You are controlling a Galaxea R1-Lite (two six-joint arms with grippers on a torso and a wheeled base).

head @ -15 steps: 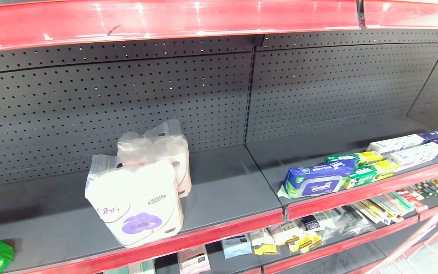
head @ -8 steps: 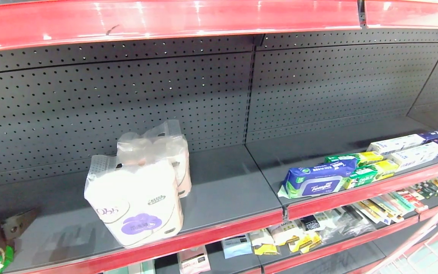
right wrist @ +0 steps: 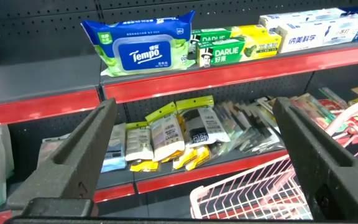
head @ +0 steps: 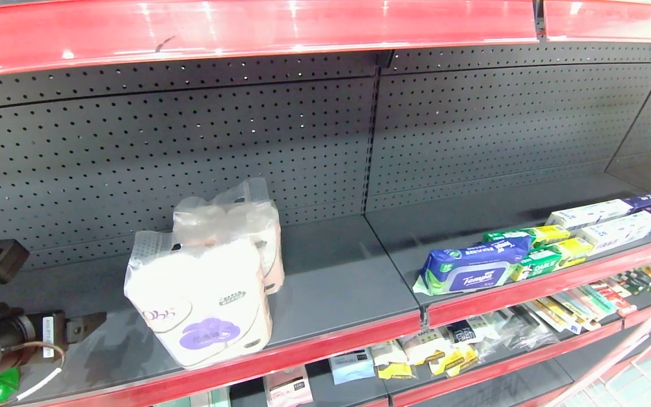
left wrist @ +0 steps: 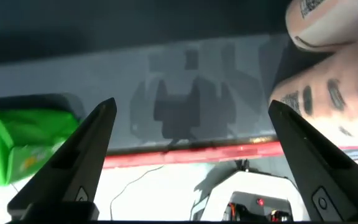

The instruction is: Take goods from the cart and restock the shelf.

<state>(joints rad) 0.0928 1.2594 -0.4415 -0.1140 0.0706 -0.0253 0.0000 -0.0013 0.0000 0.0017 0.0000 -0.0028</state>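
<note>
My left gripper (head: 43, 294) is open and holds nothing, at the far left of the grey shelf (head: 337, 282), just left of a white toilet paper pack (head: 207, 299). In the left wrist view its fingers (left wrist: 98, 130) spread wide over the shelf's red front edge, between a green pack (left wrist: 17, 146) and the toilet paper pack (left wrist: 334, 81). My right gripper (right wrist: 194, 109) is open and empty, in front of the shelves and above the pink wire cart (right wrist: 260, 193). A blue wet wipes pack (right wrist: 145, 46) lies on the shelf beyond it.
A second toilet paper pack (head: 246, 226) stands behind the first. Right of the wet wipes pack (head: 472, 268) lie green and yellow boxes (head: 546, 249) and white and blue boxes (head: 608, 220). Small packets (right wrist: 173, 134) fill the lower shelf. The cart (head: 642, 367) is at the bottom right.
My left arm has come down into the head view at the far left, in front of the green pack, and moved toward the toilet paper pack. The goods have not moved.
</note>
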